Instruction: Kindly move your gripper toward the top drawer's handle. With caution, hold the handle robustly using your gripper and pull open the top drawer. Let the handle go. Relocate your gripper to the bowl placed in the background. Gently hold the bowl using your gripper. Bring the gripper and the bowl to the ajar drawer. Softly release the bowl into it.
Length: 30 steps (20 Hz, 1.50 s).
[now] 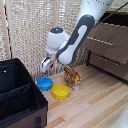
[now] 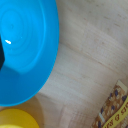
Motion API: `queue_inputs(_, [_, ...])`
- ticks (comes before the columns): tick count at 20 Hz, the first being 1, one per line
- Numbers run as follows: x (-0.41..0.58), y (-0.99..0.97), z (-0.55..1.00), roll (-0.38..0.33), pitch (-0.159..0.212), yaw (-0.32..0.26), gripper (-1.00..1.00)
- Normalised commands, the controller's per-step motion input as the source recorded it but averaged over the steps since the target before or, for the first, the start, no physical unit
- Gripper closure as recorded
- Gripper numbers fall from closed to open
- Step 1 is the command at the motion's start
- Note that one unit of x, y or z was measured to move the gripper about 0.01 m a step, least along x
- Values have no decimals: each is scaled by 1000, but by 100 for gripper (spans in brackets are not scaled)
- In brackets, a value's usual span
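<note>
Fingers of the gripper (image 1: 45, 65) hang just above the blue bowl (image 1: 45, 83) in the exterior view; they are parted. Beside that bowl on the desk (image 1: 95, 100) sit a yellow bowl (image 1: 60, 91) and a patterned box (image 1: 72, 76). Wrist view: the blue bowl (image 2: 25, 45) fills much of the picture, the yellow bowl (image 2: 17, 120) touching its rim, the box (image 2: 114, 111) apart.

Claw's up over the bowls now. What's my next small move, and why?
Probably ease the claw straight down toward the blue bowl. In the exterior view it hangs above the bowl, apart from it, and the wrist view shows the bowl close below beside the yellow bowl. Its fingers are open.
</note>
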Motion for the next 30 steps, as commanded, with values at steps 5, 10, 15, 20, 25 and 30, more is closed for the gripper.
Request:
queue_inputs(5, [-3,-78,227,37,97,-347,-100])
queue_inputs(10, [0,-50,39,0,32,-375,-100])
queue_inputs(15, [11,-1,-286,45,79,-374,-100])
queue_inputs(20, [85,123,-433,26,206,-262,-100])
queue_inputs(25, [181,110,-290,0,251,-193,-100])
queue_inputs(30, [71,139,-115,-14,116,-54,-100])
